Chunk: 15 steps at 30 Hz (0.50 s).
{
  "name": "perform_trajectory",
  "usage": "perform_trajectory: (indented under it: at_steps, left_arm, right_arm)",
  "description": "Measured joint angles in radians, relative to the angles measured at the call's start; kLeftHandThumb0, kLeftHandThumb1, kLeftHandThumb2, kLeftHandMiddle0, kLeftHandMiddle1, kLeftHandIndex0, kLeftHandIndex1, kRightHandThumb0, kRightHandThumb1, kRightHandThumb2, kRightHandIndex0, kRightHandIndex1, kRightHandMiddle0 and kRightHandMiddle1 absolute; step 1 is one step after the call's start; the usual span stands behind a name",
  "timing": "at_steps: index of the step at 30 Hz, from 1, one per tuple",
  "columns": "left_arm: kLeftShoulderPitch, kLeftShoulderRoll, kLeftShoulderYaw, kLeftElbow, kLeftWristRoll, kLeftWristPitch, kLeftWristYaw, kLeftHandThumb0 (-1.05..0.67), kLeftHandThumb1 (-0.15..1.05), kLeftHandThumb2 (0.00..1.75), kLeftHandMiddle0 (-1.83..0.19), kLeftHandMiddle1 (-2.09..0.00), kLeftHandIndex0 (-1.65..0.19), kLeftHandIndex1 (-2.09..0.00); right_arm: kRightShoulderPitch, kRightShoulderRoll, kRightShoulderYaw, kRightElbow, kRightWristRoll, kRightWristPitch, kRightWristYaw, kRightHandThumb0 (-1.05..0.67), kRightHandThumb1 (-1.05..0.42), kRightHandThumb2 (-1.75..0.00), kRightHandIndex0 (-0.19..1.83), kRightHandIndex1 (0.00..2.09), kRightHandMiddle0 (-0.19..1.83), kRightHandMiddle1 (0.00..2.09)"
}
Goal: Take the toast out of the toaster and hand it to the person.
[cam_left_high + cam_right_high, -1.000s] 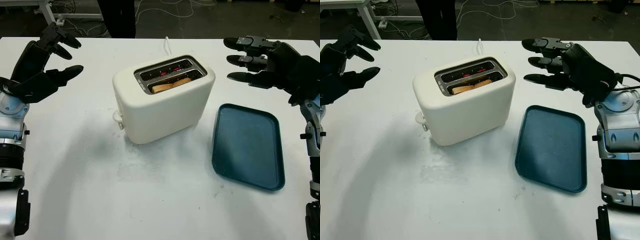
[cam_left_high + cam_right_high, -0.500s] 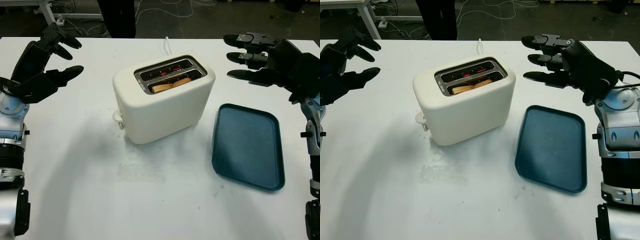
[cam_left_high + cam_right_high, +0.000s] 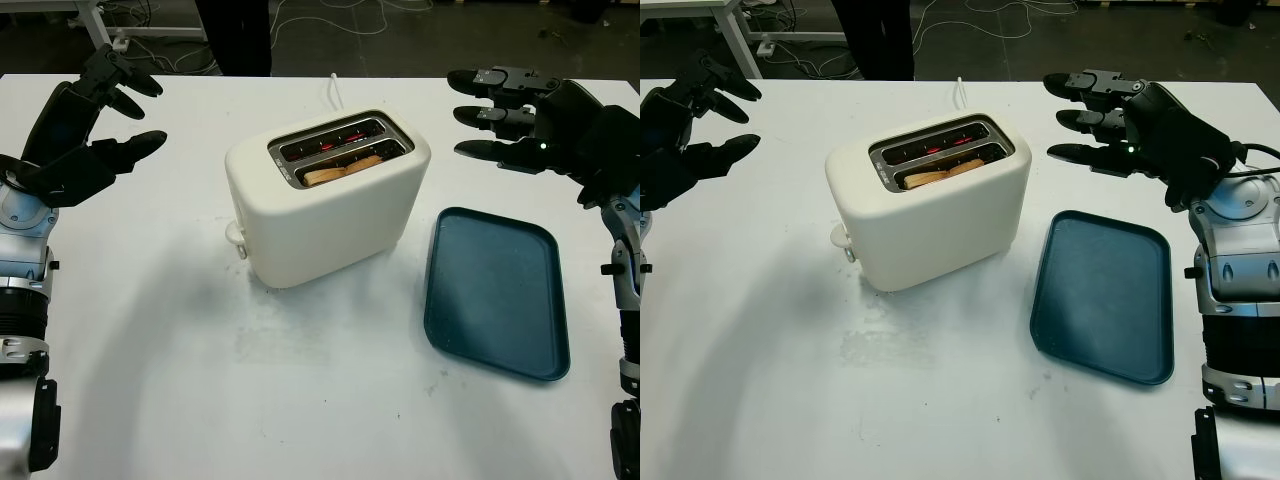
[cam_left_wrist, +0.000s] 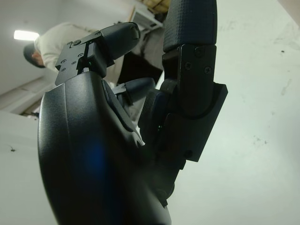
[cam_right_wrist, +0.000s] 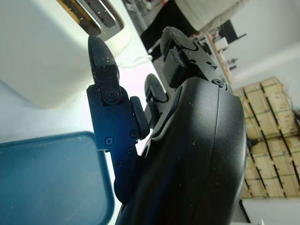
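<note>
Cream toaster (image 3: 330, 200) at middle of white desk (image 3: 200, 380); toast (image 3: 345, 168) sits low in its near slot. Right hand (image 3: 540, 135) open, raised beyond teal tray (image 3: 495, 295), fingers (image 3: 480, 152) aimed at toaster, well apart from toast. Left hand (image 3: 75, 135) open, raised at desk's left side, further from toast. Person (image 4: 51, 44) stands beyond desk.
</note>
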<state>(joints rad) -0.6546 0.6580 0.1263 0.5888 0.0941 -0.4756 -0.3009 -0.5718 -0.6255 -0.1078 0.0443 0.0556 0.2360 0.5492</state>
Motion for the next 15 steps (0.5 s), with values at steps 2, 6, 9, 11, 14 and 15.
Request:
perform_trajectory:
  at_steps: [2,6,9,11,14,15]
  left_arm:
    - [0.0,0.0,0.0,0.0,0.0,0.0,0.002,-1.05,0.92,0.44,0.0,-1.69,0.0,-1.5]
    - [0.0,0.0,0.0,0.0,0.0,0.0,0.002,-1.05,0.92,0.43,0.0,-1.69,0.0,-1.51]
    - [0.0,0.0,0.0,0.0,0.0,0.0,0.002,-1.05,0.92,0.44,0.0,-1.69,0.0,-1.51]
    - [0.0,0.0,0.0,0.0,0.0,0.0,0.002,-1.05,0.92,0.44,0.0,-1.69,0.0,-1.51]
    - [0.0,0.0,0.0,0.0,0.0,0.0,0.002,-1.05,0.92,0.43,0.0,-1.69,0.0,-1.51]
    - [0.0,0.0,0.0,0.0,0.0,0.001,0.002,-1.05,0.92,0.43,0.0,-1.69,0.0,-1.51]
  right_arm:
    - [0.0,0.0,0.0,-0.001,0.0,0.0,0.0,-0.43,-0.92,-0.01,0.45,0.0,0.42,0.0]
    - [0.0,0.0,0.0,-0.001,0.0,0.0,0.0,-0.46,-0.92,-0.01,0.45,0.01,0.42,0.01]
    - [0.0,0.0,0.0,-0.001,-0.001,0.0,0.0,-0.45,-0.92,-0.01,0.45,0.01,0.42,0.0]
    - [0.0,0.0,0.001,-0.001,-0.002,0.0,0.0,-0.44,-0.92,-0.01,0.45,0.0,0.41,0.0]
    - [-0.001,0.0,0.0,-0.001,-0.002,0.0,0.0,-0.43,-0.92,-0.01,0.44,0.0,0.41,0.0]
    - [-0.001,0.0,0.001,-0.001,-0.002,0.0,0.0,-0.44,-0.92,-0.01,0.44,0.0,0.41,0.0]
